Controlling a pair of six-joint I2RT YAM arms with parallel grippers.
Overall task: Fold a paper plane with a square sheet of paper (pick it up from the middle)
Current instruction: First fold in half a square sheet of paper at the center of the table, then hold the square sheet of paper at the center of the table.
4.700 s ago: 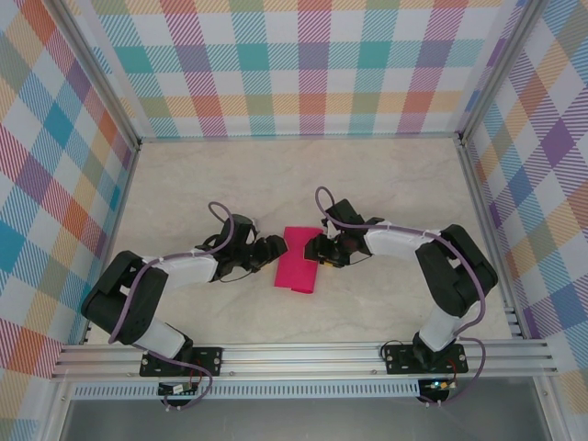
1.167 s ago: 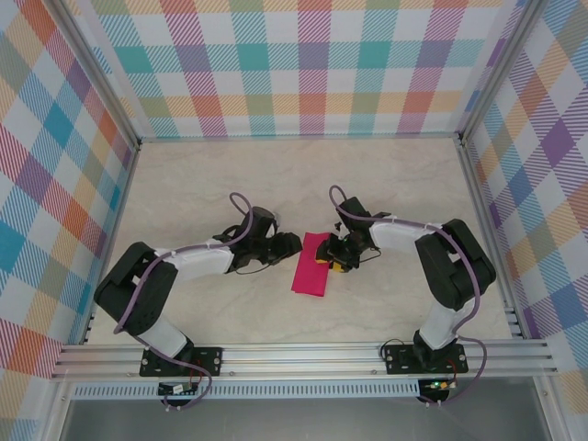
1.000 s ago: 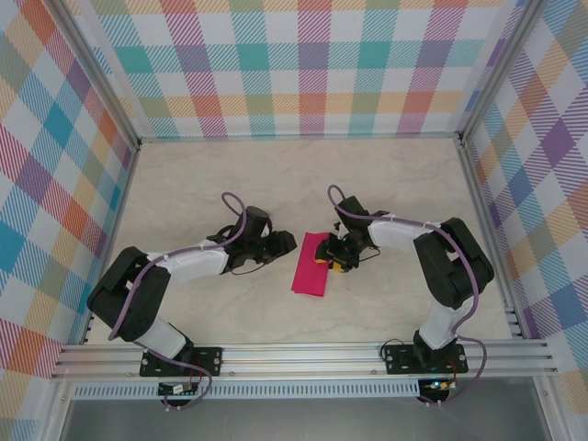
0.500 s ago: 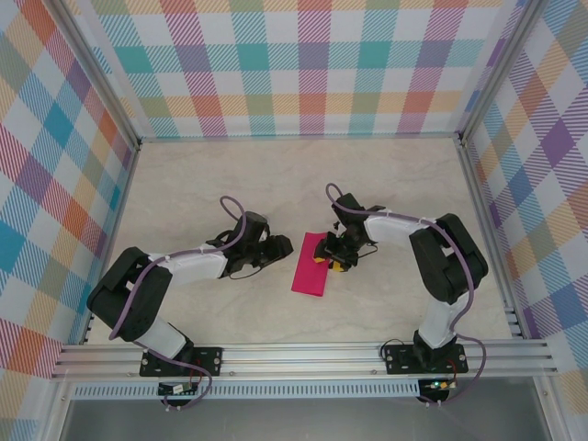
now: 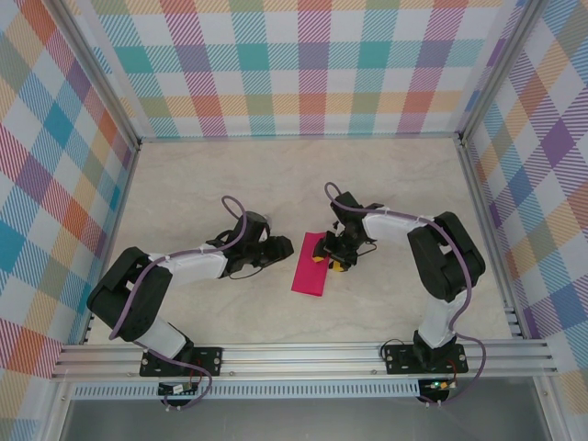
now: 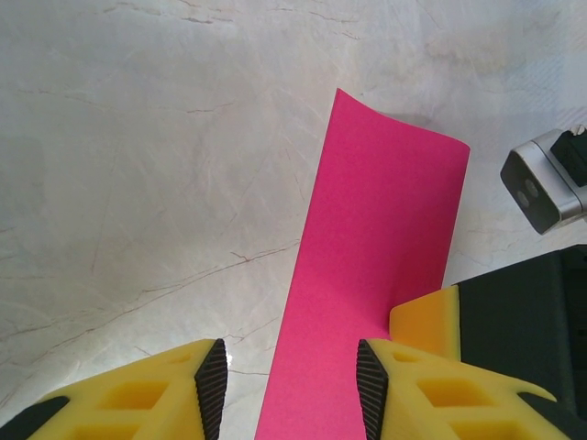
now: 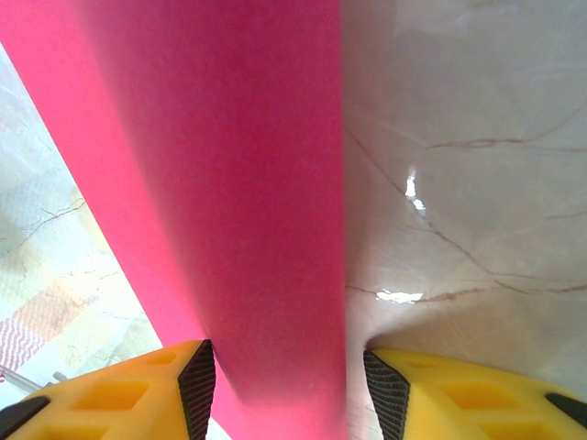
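Since 4.7 s ago the square sheet of paper (image 5: 310,265) has gone from a wider folded rectangle to a narrower strip, and over the last second the left tool (image 5: 277,250) has backed off its left edge. The strip lies flat in the middle of the counter (image 5: 230,184), its long side running toward the far wall, tilted slightly right.

At its far right end sits the right tool (image 5: 329,257). In that wrist view the jaws stand partly apart, with the pink strip (image 7: 257,183) running between the pads and no clamp on it. Whether a pad presses the paper I cannot tell. From the left wrist, the left tool (image 6: 289,367) is also partly wide and holds nothing; the strip (image 6: 376,257) stretches away ahead of it.

My reading is that a lengthwise fold has just been laid and is being creased, so the plane is far from done. Next, 1 tool should pin the strip while the other lifts a corner for the nose folds.
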